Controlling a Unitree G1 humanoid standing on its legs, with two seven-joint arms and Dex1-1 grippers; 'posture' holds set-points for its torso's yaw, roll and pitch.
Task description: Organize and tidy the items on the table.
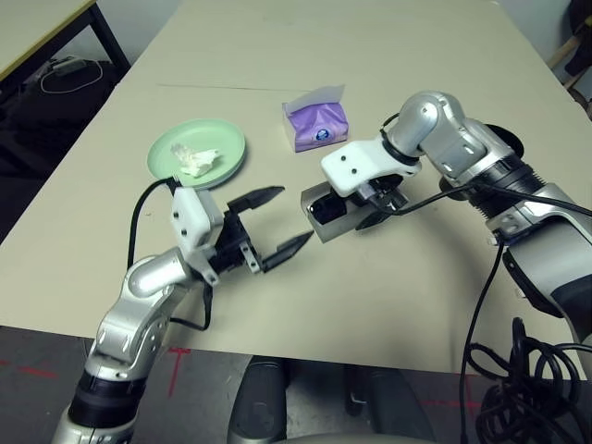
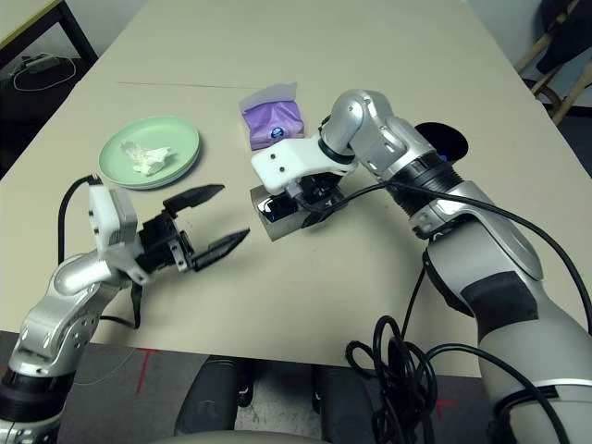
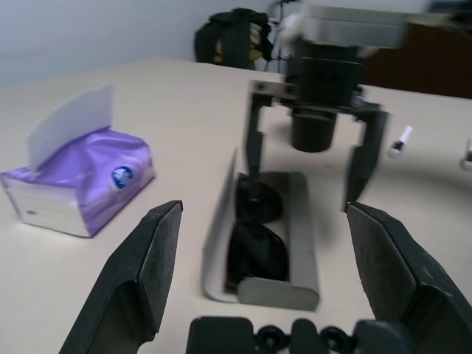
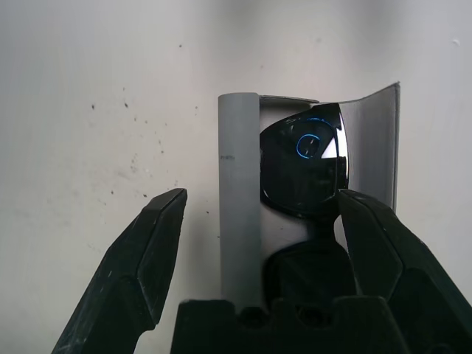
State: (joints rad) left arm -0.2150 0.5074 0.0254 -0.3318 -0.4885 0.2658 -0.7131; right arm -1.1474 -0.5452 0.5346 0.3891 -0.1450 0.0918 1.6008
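Observation:
A grey glasses case (image 1: 324, 220) lies open mid-table with the black sunglasses (image 3: 254, 236) inside it. My right gripper (image 4: 262, 195) hangs over the case, open, one finger over its inside and the other outside it. My left gripper (image 1: 296, 215) is open just left of the case and points at it, holding nothing. A pale green plate (image 1: 197, 153) at the left holds a crumpled white tissue (image 1: 197, 160). The black cup (image 2: 449, 139) is partly hidden behind my right forearm. A white marker pen (image 3: 400, 140) lies beyond the case.
A purple tissue pack (image 1: 317, 125) stands just behind the case. The beige table (image 1: 388, 305) has bare room in front and at the far end. A dark-legged side table (image 1: 37, 28) stands off to the far left, and cables hang at the right.

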